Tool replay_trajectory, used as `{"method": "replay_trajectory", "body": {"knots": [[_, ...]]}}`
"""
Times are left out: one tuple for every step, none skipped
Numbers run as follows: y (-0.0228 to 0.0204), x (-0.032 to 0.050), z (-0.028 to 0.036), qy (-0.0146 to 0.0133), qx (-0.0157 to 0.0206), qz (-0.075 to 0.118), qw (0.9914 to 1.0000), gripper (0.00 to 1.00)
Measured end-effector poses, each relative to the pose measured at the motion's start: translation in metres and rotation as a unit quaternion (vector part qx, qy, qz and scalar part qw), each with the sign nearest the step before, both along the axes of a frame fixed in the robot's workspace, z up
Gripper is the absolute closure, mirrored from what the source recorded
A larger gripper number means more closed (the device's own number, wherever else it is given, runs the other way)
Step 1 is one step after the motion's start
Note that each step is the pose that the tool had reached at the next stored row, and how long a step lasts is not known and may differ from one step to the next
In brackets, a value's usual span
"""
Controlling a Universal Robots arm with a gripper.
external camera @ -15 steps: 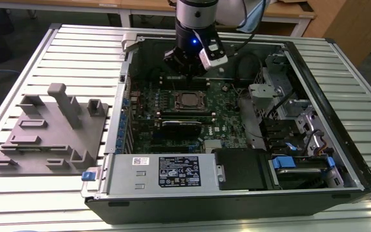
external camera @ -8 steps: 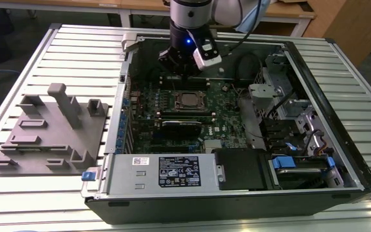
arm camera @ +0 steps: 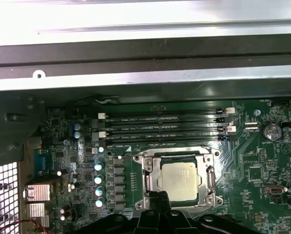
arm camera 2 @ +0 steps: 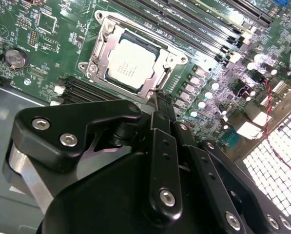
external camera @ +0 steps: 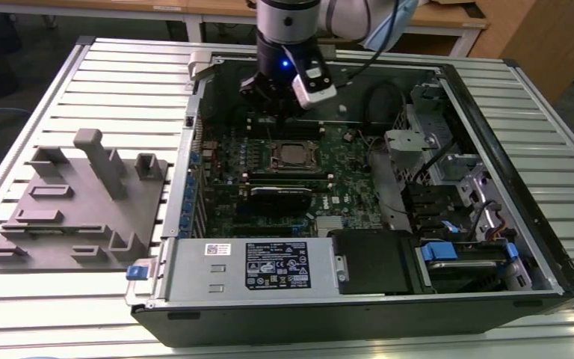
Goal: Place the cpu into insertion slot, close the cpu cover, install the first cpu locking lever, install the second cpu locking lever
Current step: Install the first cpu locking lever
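Already, we see the cpu (arm camera: 180, 181) seated flat in the insertion slot (arm camera: 216, 199), with the cpu cover (arm camera: 177, 157) lying closed around it. The gripper (arm camera: 160, 197), narrowed with nothing visibly held, hovers at the slot's edge. Whether the 2 locking levers are latched, we cannot tell.

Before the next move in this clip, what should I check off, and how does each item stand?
1. Cpu seated in the slot: ok. It lies flat inside in both wrist views.
2. Cover down over the cpu: ok. Its frame lies around the chip.
3. Both levers latched: cannot tell.
4. Claw at the work: ok. Its tip is at the cover's edge in the second wrist view.
5. Claw touching the cover: cannot tell.
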State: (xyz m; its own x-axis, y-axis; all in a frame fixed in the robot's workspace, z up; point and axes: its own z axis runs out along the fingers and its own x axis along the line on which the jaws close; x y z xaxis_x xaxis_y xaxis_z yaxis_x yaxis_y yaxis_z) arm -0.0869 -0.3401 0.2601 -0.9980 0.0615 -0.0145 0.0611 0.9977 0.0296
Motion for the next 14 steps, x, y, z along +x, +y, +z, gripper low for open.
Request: {"method": "replay_trajectory", "body": {"knots": [[0.0000, -0.0006, 0.0000, 0.0000, 0.0000, 0.000, 1.00000, 0.90], [0.0000, -0.0012, 0.0000, 0.0000, 0.0000, 0.000, 1.00000, 0.90], [0.0000, -0.0018, 0.0000, 0.0000, 0.0000, 0.000, 1.00000, 0.90], [0.0000, -0.0023, 0.0000, 0.0000, 0.0000, 0.000, 1.00000, 0.90], [0.0000, -0.0023, 0.0000, 0.0000, 0.0000, 0.000, 1.00000, 0.90], [0.0000, -0.0024, 0.0000, 0.0000, 0.0000, 0.000, 1.00000, 0.90], [0.0000, -0.0026, 0.0000, 0.0000, 0.0000, 0.000, 1.00000, 0.90], [0.0000, -0.0028, 0.0000, 0.0000, 0.0000, 0.000, 1.00000, 0.90], [0.0000, -0.0028, 0.0000, 0.0000, 0.0000, 0.000, 1.00000, 0.90], [0.0000, -0.0029, 0.0000, 0.0000, 0.0000, 0.000, 1.00000, 0.90], [0.0000, -0.0034, 0.0000, 0.0000, 0.0000, 0.000, 1.00000, 0.90], [0.0000, -0.0037, 0.0000, 0.0000, 0.0000, 0.000, 1.00000, 0.90], [0.0000, -0.0043, 0.0000, 0.0000, 0.0000, 0.000, 1.00000, 0.90], [0.0000, -0.0049, 0.0000, 0.0000, 0.0000, 0.000, 1.00000, 0.90]]}}
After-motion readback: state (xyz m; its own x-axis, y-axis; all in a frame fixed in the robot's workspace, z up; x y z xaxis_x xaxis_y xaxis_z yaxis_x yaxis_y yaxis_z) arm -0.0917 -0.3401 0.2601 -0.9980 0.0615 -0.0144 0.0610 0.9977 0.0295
